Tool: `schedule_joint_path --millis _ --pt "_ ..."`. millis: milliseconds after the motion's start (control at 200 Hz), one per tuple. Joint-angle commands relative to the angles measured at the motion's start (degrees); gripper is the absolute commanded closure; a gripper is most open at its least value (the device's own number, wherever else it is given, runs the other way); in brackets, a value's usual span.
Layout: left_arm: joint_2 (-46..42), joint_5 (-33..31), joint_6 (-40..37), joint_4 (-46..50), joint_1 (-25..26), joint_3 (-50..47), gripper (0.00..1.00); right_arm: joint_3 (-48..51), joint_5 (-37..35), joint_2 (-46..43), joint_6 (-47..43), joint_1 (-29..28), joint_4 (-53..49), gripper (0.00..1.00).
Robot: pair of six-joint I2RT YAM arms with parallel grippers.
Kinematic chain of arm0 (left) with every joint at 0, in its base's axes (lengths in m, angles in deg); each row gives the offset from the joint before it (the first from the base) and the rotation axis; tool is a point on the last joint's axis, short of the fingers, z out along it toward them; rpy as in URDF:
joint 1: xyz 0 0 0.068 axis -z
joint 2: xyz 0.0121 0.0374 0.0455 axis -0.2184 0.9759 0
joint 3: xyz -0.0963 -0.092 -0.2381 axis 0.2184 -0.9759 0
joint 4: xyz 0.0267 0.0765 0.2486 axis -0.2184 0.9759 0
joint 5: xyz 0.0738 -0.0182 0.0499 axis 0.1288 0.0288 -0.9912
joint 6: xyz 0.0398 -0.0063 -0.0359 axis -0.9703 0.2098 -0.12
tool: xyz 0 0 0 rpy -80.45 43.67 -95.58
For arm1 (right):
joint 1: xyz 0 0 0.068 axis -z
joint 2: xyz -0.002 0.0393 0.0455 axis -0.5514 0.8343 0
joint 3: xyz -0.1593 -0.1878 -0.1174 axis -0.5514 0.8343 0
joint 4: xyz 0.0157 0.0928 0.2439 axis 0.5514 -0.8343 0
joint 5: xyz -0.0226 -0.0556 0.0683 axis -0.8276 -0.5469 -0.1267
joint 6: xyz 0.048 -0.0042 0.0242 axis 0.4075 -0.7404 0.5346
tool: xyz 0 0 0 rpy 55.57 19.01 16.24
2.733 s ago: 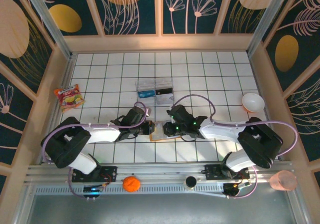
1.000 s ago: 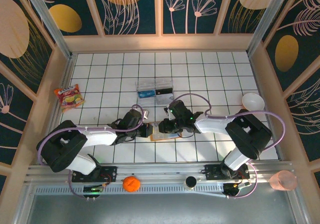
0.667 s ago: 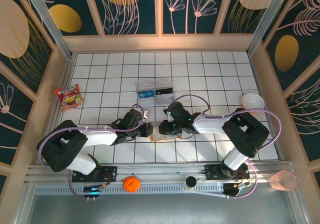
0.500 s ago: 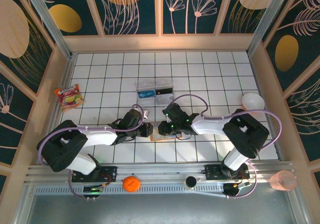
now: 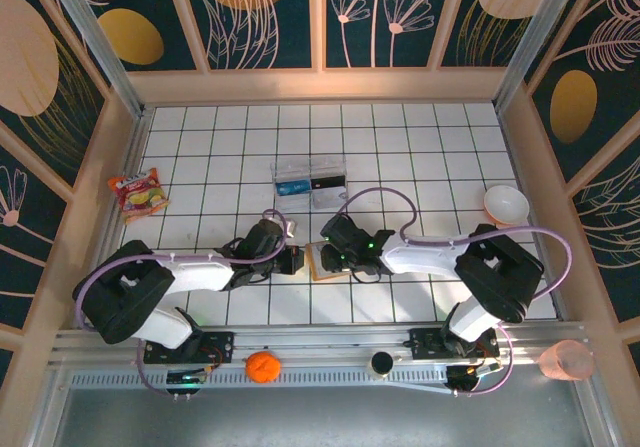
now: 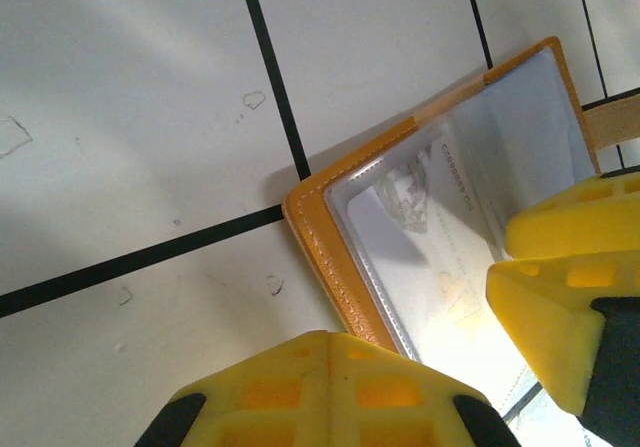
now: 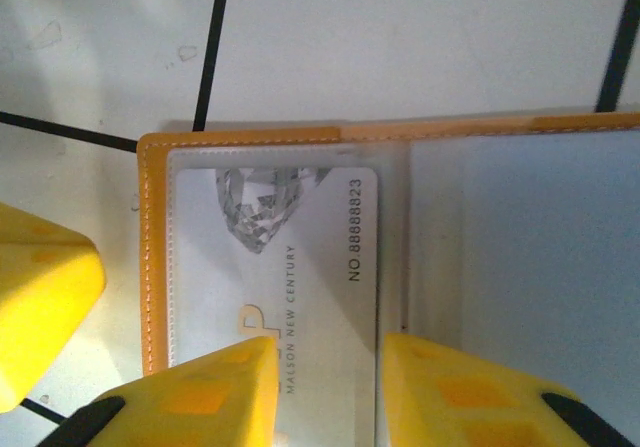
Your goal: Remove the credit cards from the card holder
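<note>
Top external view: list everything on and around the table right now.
card holder: one, orange, open flat, centre tiles between the arms
credit cards: several seen, one pale grey, in the holder's clear pocket, others in the clear box
clear box: one, behind the holder
snack packet: one, red-orange, left edge
bowl: one, white, right edge
orange fruit: one, front rail
dark round item: one, front rail
cup: one, pink, front right
left fingers: yellow, beside the holder
right fingers: yellow, over the card pocket

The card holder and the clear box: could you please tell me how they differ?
The card holder is opaque orange-tan; the clear box is see-through. The card holder lies open and flat; the larger clear box sits farther back. Both rest on the tiled table.
</note>
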Motion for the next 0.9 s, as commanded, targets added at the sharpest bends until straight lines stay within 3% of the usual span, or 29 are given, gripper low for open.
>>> schedule_joint_path --millis 0,180,460,581,896 --pt "-2.51 -0.55 -0.8 1.25 0.09 -0.13 0.95 -1.57 -4.18 -2.2 0.81 -0.36 -2.83 0.65" --pt "-2.92 1.68 -1.34 0.92 0.35 2.16 0.88 -0.54 -4.14 -4.08 0.08 -0.18 -2.23 0.66" --pt "3.21 3.19 -1.23 -1.53 3.06 5.95 0.81 3.59 14.62 -8.11 -4.62 7.6 4.72 0.73" --pt "5.47 2.54 -1.37 -0.45 3.21 6.25 0.88 6.06 20.8 -7.1 -4.18 10.4 7.94 0.75" --pt "7.91 -0.88 -2.6 4.91 3.17 5.95 0.99 5.48 20.01 -5.29 -4.7 9.85 7.95 0.75"
